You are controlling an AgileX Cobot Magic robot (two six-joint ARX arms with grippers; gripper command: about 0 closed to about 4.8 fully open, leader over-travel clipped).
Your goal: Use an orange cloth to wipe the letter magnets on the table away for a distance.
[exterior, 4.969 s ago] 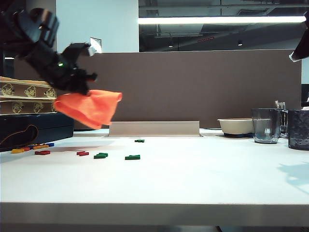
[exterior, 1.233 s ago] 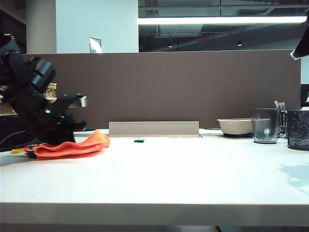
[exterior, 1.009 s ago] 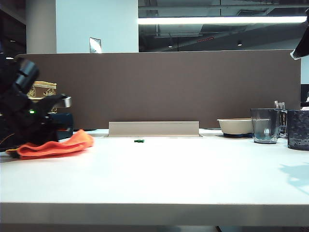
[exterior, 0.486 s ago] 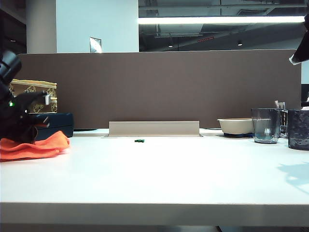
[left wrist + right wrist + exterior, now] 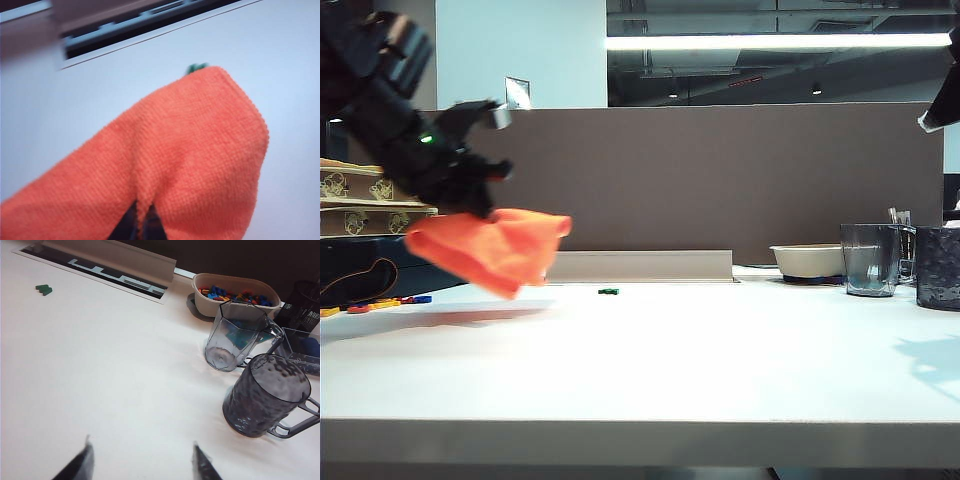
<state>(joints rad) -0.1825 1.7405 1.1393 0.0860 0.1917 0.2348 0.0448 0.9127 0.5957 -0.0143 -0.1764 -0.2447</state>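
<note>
Left claw (image 5: pixel 460 195) clamped on orange cloth (image 5: pixel 490 245), hanging above table (image 5: pixel 700 360). Lone green letter magnet (image 5: pixel 609 291) just beyond cloth, toward partition; left arm far nearer. Right claw (image 5: pixel 140 460) open, idle by the cups.

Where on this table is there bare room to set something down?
The table is bare from the lone green magnet to the jugs. Crowded spots: the far left edge with swept magnets, under the left pincer's hanging cloth, and the right by the bowl.

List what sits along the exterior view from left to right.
Letter magnets at the table's left edge → left claw holding the orange cloth above the table → lone green magnet → cream bowl → clear pitcher → dark cup.
</note>
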